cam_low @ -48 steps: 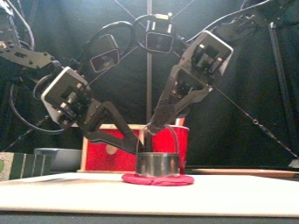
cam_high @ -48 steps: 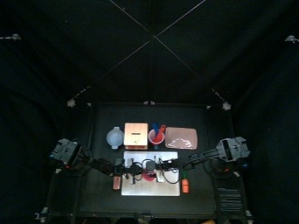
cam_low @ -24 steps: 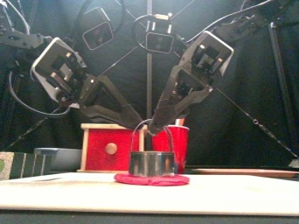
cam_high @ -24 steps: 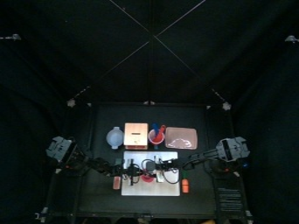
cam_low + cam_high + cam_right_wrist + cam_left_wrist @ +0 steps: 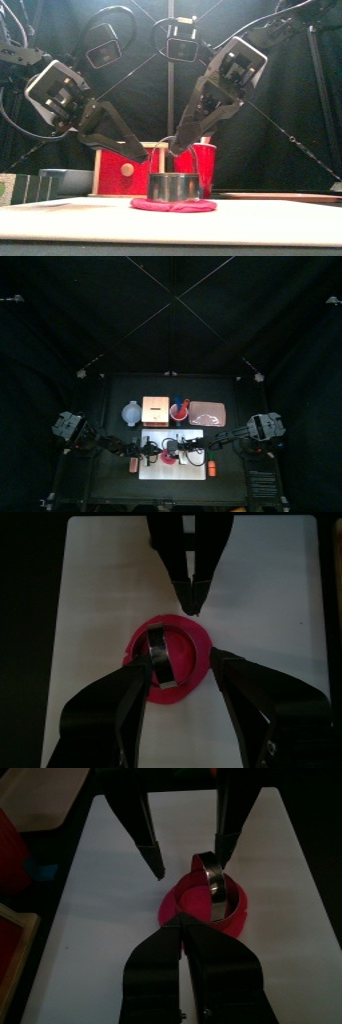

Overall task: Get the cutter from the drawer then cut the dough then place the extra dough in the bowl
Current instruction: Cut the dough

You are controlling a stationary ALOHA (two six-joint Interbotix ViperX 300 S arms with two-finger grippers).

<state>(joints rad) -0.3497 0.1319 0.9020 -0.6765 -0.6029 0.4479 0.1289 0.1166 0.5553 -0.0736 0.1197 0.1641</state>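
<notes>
Step 2 of 3: the cutter [image 5: 177, 186] stands in the dough [image 5: 175, 205] on the board [image 5: 107, 572], right gripper [image 5: 181, 662] wide around it, left gripper [image 5: 187, 928] closed and empty beside it; next, I judge, peel the outer dough for the bowl [image 5: 131, 412].

The metal cutter [image 5: 178, 186] stands on flat pink dough [image 5: 175, 205] directly below the right pincer [image 5: 174, 147]; the left pincer [image 5: 150, 157] hangs just beside it.

One each: cutter [image 5: 175, 186], dough [image 5: 174, 205], board [image 5: 94, 918], box [image 5: 156, 409], bowl [image 5: 131, 412], tray [image 5: 211, 413], cup [image 5: 203, 165].
</notes>
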